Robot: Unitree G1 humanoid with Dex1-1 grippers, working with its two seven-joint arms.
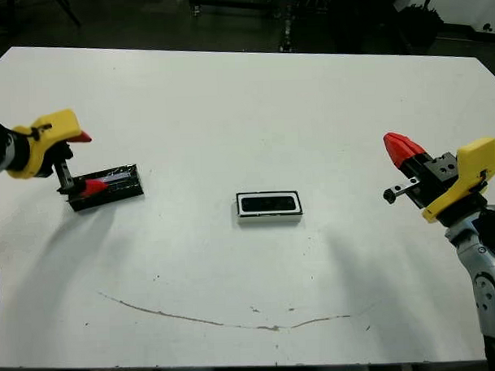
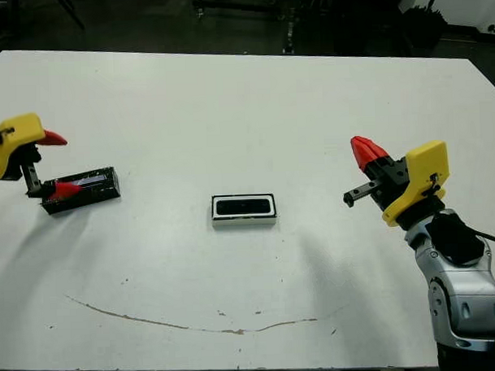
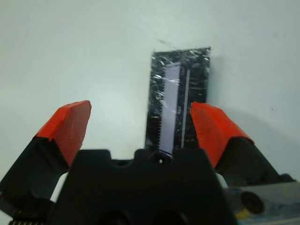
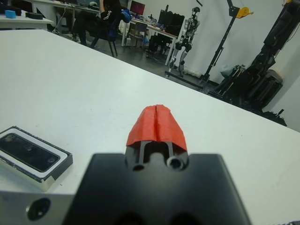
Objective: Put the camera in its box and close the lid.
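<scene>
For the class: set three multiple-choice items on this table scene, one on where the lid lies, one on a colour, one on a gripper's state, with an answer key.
1. Where does the lid lie?
A. On the box
B. On the table by the left gripper
C. In the right gripper

2. What colour are the tips of the gripper fingers?
A. Red
B. Blue
C. Green

3. How does the right gripper stand?
A. Shut on the camera
B. Wide open
C. Shut, holding nothing

Key: 1 B, the lid rests on the table between the spread fingers of the left gripper, apart from the box. 2 A, all tips show red. 3 C, its two tips press together, and the camera lies in the box.
</scene>
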